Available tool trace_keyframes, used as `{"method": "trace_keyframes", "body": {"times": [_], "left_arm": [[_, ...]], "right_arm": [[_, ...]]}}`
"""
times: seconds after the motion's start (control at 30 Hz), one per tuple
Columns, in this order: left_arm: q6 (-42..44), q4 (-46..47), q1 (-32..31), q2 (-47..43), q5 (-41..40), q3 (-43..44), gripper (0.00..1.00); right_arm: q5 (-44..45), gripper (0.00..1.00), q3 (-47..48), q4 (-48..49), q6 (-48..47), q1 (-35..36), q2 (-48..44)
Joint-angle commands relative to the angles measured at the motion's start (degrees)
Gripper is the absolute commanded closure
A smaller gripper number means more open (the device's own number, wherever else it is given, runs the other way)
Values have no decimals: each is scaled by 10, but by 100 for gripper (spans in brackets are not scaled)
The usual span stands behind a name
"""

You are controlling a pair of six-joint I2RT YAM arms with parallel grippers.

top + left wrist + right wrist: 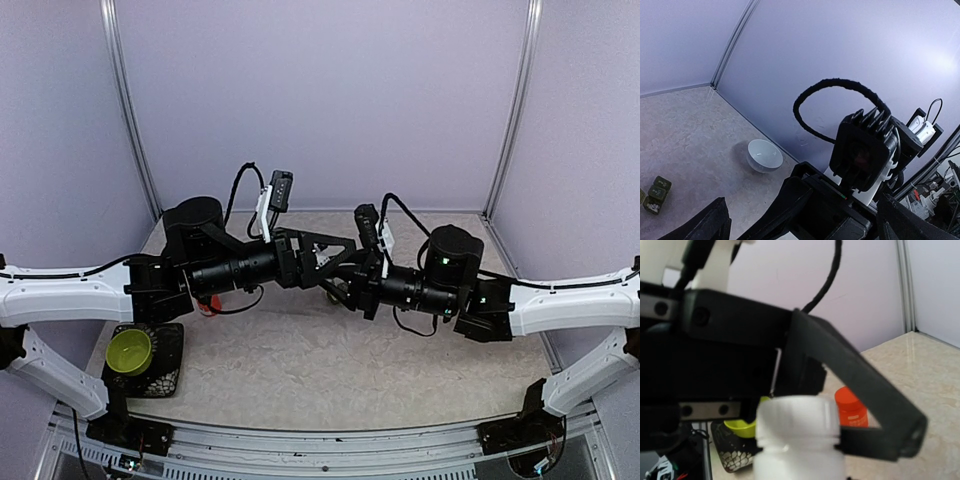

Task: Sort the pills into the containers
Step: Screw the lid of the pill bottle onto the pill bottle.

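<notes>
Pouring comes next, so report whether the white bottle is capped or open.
Capped. The right wrist view shows the white bottle with its ribbed white cap seated on the neck, no gap visible.

The speckled beige table [685,125] carries a white bowl [764,156] well ahead of the left fingers [705,227], the dark green containers [656,193] off to their left, and an orange bottle [851,409] just past the right finger [865,380]

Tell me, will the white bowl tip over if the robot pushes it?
Probably not: the white bowl sits upright, wide and low, so it would likely slide on the table. Its glossy surface looks slippery to pinch. It may be breakable, though I cannot tell the material.
</notes>
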Motion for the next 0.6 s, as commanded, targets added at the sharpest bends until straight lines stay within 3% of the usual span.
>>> {"method": "trace_keyframes", "body": {"times": [0.0, 0.23, 0.57], "left_arm": [[3, 13, -14, -20, -15, 20, 1], [-27, -25, -12, -34, -70, 18, 7], [-57, -74, -4, -31, -95, 39, 33]], "right_arm": [[-1, 100, 6, -24, -11, 11, 8], [46, 100, 1, -39, -55, 11, -42], [80, 100, -6, -49, -70, 11, -55]]}}
